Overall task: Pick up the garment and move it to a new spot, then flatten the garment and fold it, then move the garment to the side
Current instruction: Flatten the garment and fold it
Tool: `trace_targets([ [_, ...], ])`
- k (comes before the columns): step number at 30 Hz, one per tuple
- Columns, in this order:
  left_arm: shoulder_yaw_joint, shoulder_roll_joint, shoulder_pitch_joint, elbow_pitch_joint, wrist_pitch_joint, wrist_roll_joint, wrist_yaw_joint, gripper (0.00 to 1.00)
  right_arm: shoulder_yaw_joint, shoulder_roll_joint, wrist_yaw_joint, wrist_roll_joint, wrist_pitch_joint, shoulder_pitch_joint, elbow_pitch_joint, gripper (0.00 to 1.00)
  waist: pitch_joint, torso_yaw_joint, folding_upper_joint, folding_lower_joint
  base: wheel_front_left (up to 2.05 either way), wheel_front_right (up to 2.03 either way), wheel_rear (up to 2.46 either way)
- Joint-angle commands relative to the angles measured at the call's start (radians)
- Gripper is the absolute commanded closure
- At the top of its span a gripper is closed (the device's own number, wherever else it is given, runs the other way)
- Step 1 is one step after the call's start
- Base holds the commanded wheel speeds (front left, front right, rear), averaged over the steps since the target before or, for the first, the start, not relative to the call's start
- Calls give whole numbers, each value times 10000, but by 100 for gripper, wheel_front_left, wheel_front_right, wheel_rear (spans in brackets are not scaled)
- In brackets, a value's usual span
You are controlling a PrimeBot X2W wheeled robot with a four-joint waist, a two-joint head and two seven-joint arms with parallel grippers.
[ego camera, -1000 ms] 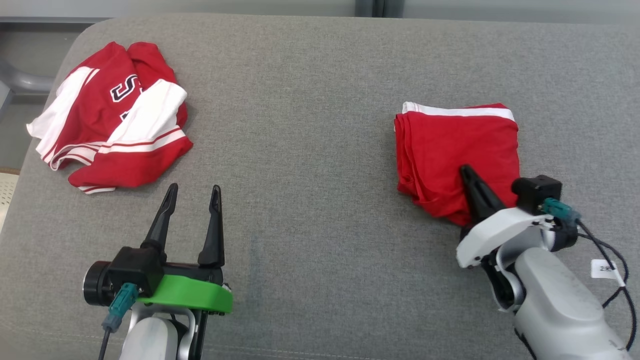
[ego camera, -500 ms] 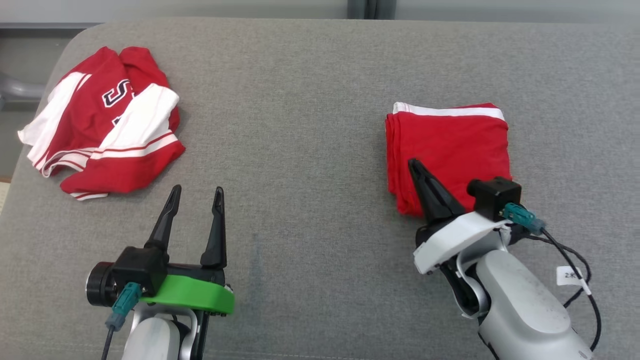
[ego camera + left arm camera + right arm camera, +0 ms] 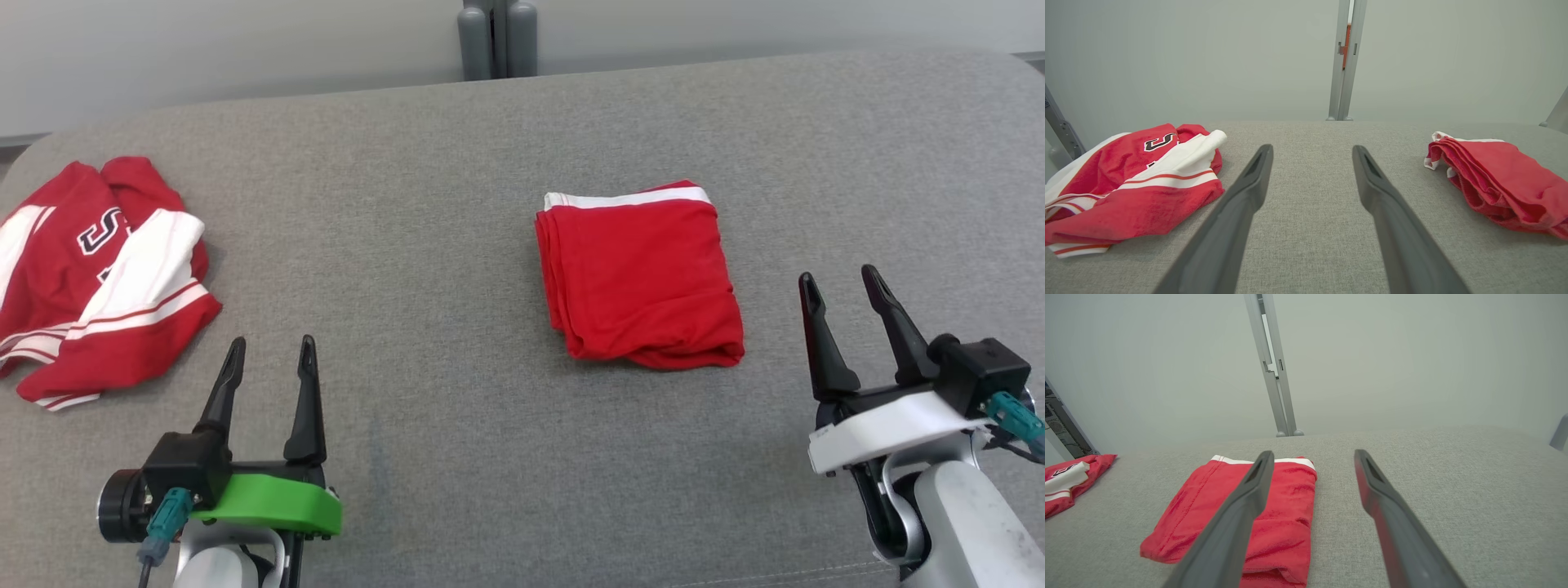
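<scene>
A moment ago the right gripper was shut and sliding over the top of the folded red garment, a soft cotton piece with a white band along its far edge. Now it has opened. Its two dark fingers stand apart with nothing between them, drawn back to the near right of the cloth and well clear of it. The head camera has swung as well, so the shifted layout is the view's doing, not the cloth's.

The garment lies on its own on the grey fabric cushion, a neat rectangle of stacked layers, a little rumpled at the near edge. In the right wrist view it sits just left of the open fingers. To my eye that withdrawal closes the last step: folded, set aside, left alone.

The left gripper hovers low at the near left, spread wide and empty, pointing away from the robot. Beyond it to the left lies a crumpled red-and-white jersey, untouched. Only the left arm looks parked at rest.
</scene>
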Motion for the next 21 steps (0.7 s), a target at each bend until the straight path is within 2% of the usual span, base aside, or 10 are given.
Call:
trace_targets([
  [1, 131, 31, 178, -12, 7, 104, 33, 0, -95, 24, 1, -121, -29, 308, -186, 0, -295, -359, -1, 0, 0, 0, 0],
  [10, 646, 70, 595, -8, 8, 427, 113, 0, -349, 98, 1, -500, -29, 1352, -907, 0, -644, -528, -1, 0, 0, 0, 0],
  [21, 725, 185, 1001, -273, 8, 666, -27, 0, -571, 291, 3, -737, -29, 1824, -1305, 0, -1016, -328, -1, 0, 0, 0, 0],
])
